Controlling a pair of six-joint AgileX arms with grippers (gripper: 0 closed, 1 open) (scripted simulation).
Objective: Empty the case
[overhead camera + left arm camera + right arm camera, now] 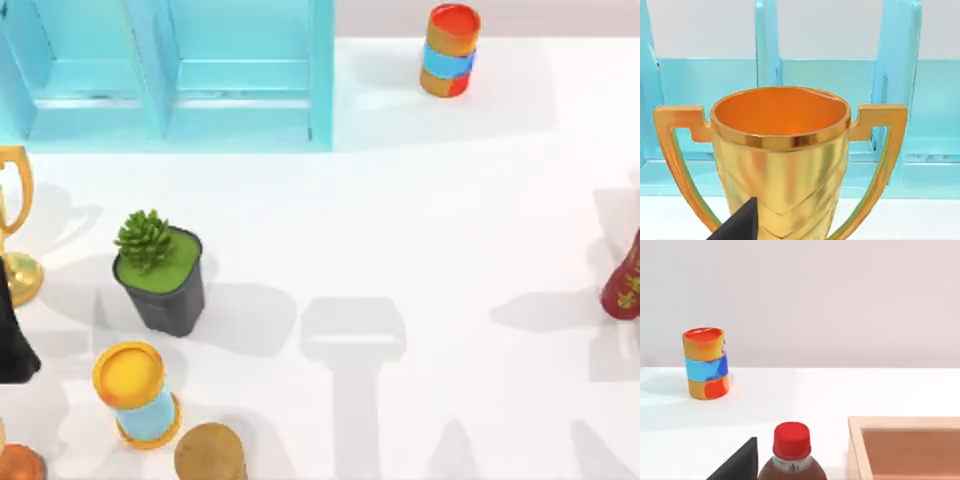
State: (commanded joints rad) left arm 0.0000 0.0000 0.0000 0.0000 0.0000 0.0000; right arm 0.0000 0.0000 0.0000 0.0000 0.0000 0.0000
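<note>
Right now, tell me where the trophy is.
The trophy stands at the table's left edge in the top view, in front of the case, left of the potted plant.

Left arm: a matte black, smooth body section [12, 335] at the top view's left edge, without markings, cables or screws. Left claw: one black wedge-shaped fingertip [737, 225], flat-faced. Right claw: the same black wedge fingertip [737, 465], plain and unmarked.

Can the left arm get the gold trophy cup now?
Probably yes. The trophy stands right in front of the left gripper, close up, with nothing between them. On the table it stands at the left edge, out in front of the case.
</note>
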